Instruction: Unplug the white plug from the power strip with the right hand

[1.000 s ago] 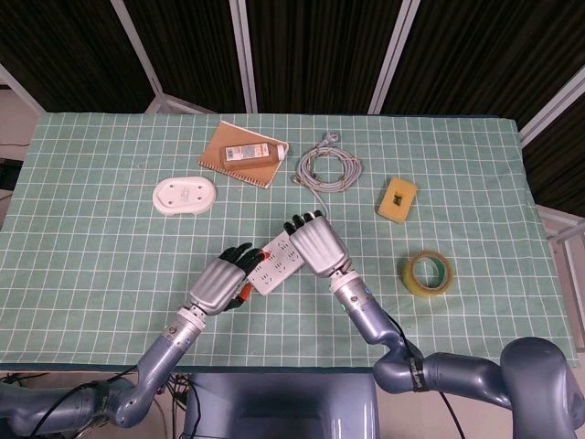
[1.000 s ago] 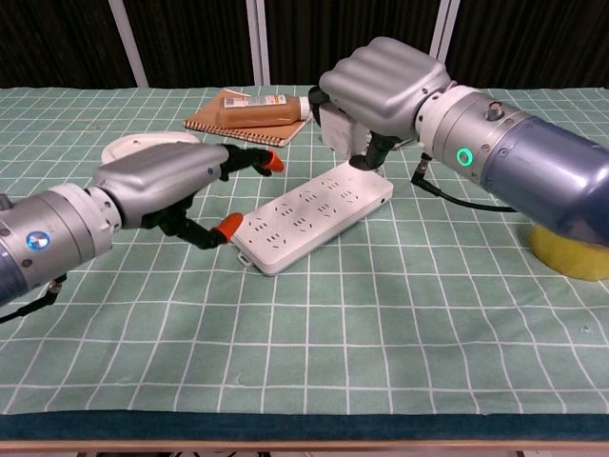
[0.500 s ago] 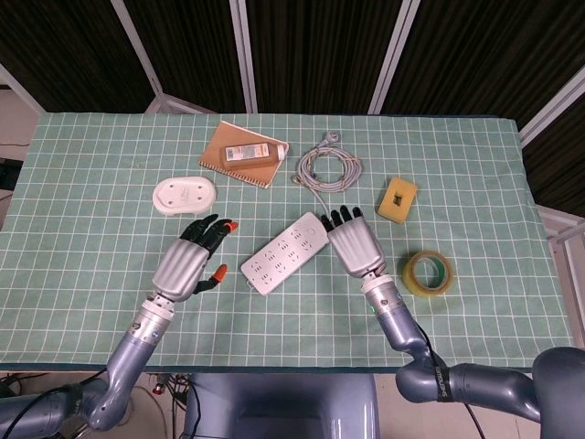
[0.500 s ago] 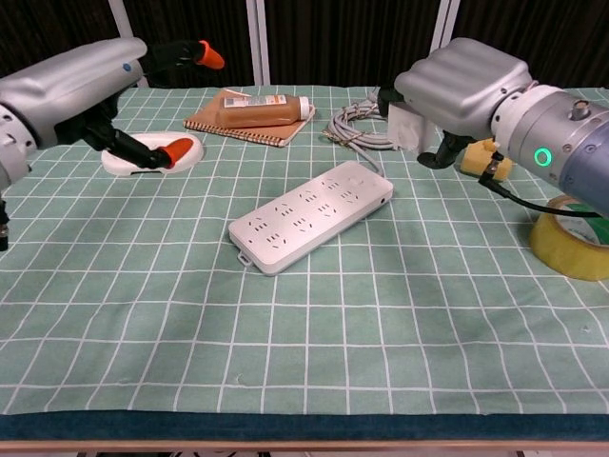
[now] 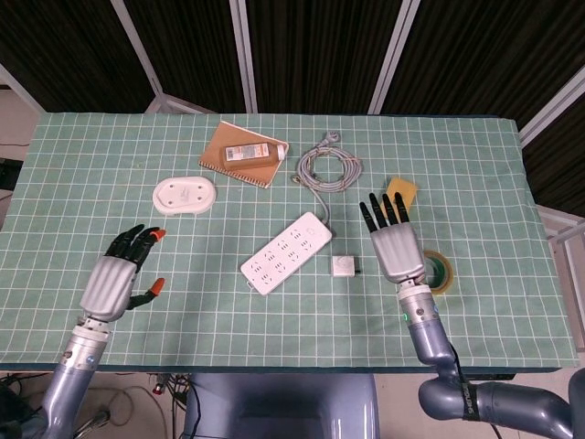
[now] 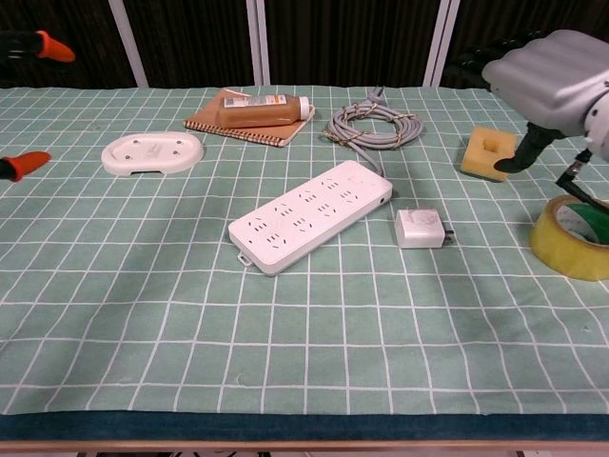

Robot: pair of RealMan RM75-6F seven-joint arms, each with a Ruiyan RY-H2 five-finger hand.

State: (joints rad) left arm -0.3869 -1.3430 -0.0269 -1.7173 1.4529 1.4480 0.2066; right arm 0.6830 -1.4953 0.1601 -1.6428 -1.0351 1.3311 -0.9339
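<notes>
A: Far left? Left hand [image 5: 117, 279], raised off the surface [image 5: 82, 174], fingers apart, grasping nothing. Orange tips [image 6: 29, 162] only just in at the chest view's edge.

B: Next along?

A: White oval base [image 5: 185, 195], flat on the green checked cloth. Then notebook [image 5: 230, 162] toward the far edge, with a brown bottle [image 5: 249, 153] lying on top.

B: Strip?

A: Strip [image 5: 286, 252] mid-surface, lying diagonal, sockets up. Nothing plugged in, as far as visible. Grey cord running from its far end up to the cable coil [image 5: 327, 168] behind.

B: And the plug?

A: Plug [image 5: 343, 266] out of the strip, lying loose on the cloth just right of it, near the strip's far end. Not touching the strip, not touching either hand. In chest view, prongs pointing right.

B: Right hand?

A: Right hand [image 5: 396, 245] right of the plug, apart from it, lifted above the surface. Fingers [image 5: 384, 211] straight and spread, released, holding nothing. Back of the hand up to the head camera.

B: Anything further right?

A: Yellow sponge [image 6: 487, 153] behind the right hand, partly covered by the fingers in head view. Tape roll [image 6: 569, 237] at the right, near the wrist, lying flat.
</notes>
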